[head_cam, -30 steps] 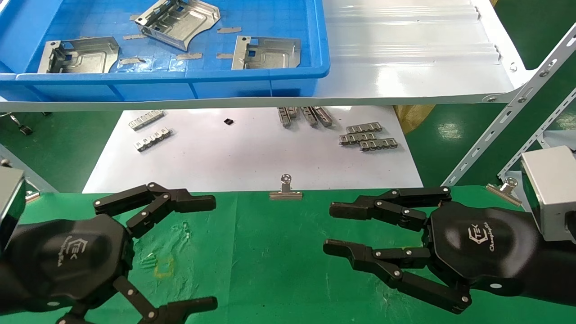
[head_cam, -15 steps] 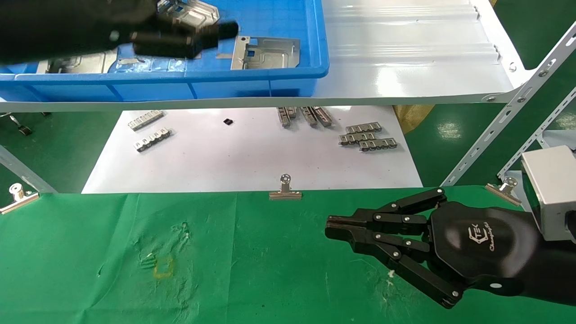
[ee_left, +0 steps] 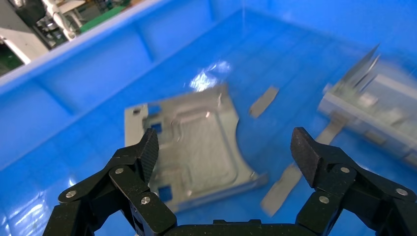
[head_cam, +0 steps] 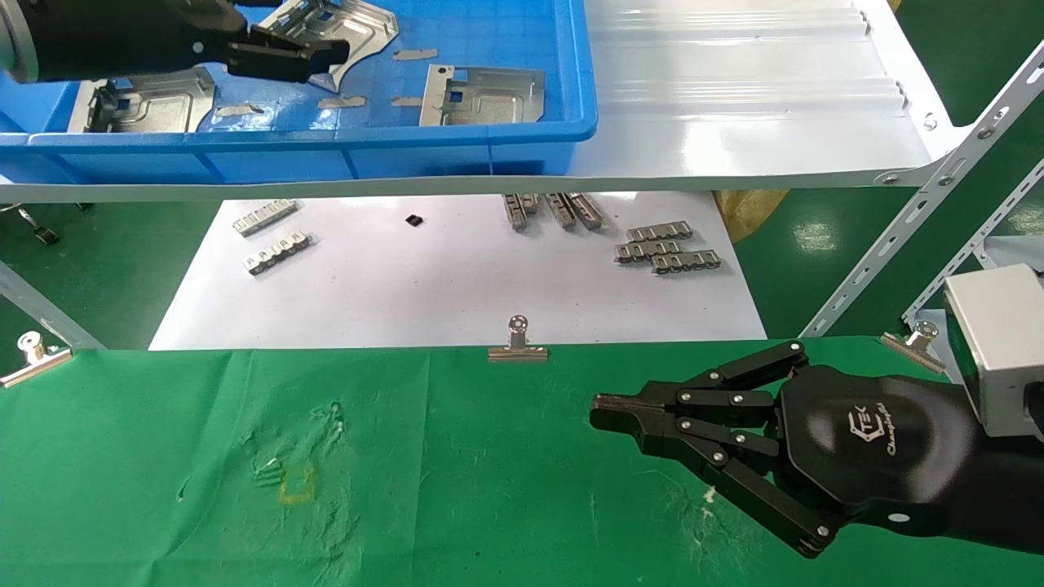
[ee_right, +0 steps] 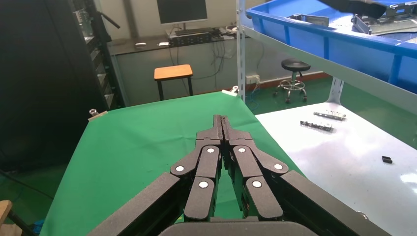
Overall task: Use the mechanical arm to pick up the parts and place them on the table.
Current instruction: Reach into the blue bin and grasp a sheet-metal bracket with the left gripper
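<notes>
Three silver parts lie in a blue tray: one on the left, one propped at the back, one on the right. My left gripper reaches over the tray from the left, between the left and back parts. In the left wrist view it is open and empty, hovering above a flat part, with a tilted part beside it. My right gripper is shut and empty, high over the green table at the right; its fingers are pressed together.
The tray sits on a glossy white shelf carried by slotted metal struts. Below lies a white sheet with notched metal strips. Binder clips hold the cloth's far edge. Small strips lie loose in the tray.
My left arm has moved across from over the green table to over the blue tray, then drawn back left a little. My right gripper's fingers have closed together.
</notes>
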Controlling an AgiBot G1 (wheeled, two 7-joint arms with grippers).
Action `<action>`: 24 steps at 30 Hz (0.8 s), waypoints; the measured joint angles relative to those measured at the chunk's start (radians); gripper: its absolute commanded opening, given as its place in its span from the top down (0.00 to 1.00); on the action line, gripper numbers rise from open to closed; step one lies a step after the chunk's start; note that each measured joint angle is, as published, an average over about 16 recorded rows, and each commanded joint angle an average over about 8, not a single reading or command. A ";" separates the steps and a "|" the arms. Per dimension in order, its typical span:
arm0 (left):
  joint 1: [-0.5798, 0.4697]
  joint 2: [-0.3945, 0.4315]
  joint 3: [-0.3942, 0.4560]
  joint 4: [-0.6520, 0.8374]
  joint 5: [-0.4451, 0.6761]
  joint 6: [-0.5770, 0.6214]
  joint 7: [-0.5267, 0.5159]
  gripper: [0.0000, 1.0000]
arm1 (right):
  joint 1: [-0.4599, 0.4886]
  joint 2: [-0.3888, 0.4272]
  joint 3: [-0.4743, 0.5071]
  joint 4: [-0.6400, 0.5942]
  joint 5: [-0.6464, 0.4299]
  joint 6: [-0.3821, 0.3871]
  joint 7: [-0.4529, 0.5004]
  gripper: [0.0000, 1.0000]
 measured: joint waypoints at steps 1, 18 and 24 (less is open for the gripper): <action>-0.004 0.002 0.001 0.015 0.003 -0.010 0.010 1.00 | 0.000 0.000 0.000 0.000 0.000 0.000 0.000 1.00; -0.015 0.026 -0.027 0.143 -0.027 -0.200 0.130 1.00 | 0.000 0.000 0.000 0.000 0.000 0.000 0.000 1.00; -0.012 0.044 -0.025 0.163 -0.023 -0.264 0.146 1.00 | 0.000 0.000 0.000 0.000 0.000 0.000 0.000 1.00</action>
